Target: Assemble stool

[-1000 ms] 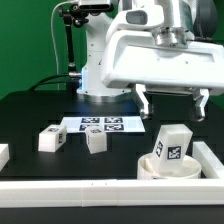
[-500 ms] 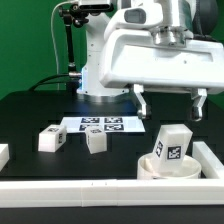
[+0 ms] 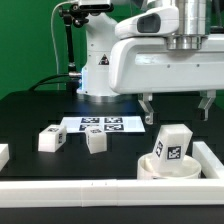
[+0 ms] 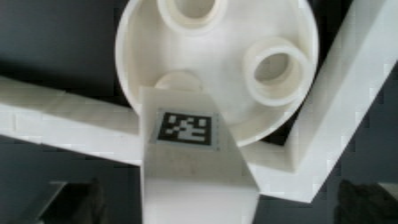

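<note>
Black bench (image 3: 30,115): seat (image 3: 150,170) at the exterior view's lower right, one leg (image 3: 172,143) standing on it. My tool (image 3: 176,112) hangs above, spread and empty. I judge the leg light, rigid, slick; grip its flat sides.

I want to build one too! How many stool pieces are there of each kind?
seat: 1
legs: 3 (leg at the seat, middle leg, leg farthest to the exterior view's left)
Total: 4
</note>
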`<state>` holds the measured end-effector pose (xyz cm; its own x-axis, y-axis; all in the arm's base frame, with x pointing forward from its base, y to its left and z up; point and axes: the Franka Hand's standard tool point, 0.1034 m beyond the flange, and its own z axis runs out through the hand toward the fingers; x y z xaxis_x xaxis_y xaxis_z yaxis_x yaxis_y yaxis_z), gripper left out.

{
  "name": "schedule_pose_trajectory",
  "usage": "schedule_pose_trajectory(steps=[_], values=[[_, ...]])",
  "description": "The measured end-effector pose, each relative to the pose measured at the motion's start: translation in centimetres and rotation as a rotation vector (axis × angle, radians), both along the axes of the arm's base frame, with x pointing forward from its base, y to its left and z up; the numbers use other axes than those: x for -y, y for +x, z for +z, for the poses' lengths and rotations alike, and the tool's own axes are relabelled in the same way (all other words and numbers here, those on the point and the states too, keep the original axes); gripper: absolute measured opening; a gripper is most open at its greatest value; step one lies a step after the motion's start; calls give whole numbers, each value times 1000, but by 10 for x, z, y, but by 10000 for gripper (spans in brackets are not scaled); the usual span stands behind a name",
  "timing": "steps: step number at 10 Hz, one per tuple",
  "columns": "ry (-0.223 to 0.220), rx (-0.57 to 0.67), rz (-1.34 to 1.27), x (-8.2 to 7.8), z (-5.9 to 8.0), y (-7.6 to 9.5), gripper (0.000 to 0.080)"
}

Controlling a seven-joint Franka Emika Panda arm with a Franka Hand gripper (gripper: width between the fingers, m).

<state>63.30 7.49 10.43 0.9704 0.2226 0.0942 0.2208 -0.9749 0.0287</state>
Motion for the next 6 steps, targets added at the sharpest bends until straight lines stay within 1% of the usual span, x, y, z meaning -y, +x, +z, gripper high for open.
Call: schedule_pose_trajectory(steps=[1,2,3,4,5,6], values=[[-5,-85,-4,-1,-2,-7,649],[-11,-155,0,-3,-1,-8,649],[-14,-157,13,-2,-1,-2,649],[-14,-144,51,2,-2,2,649],[-14,-143,70,7,-3,3,649],[-14,-142,78,6,-2,3,649]])
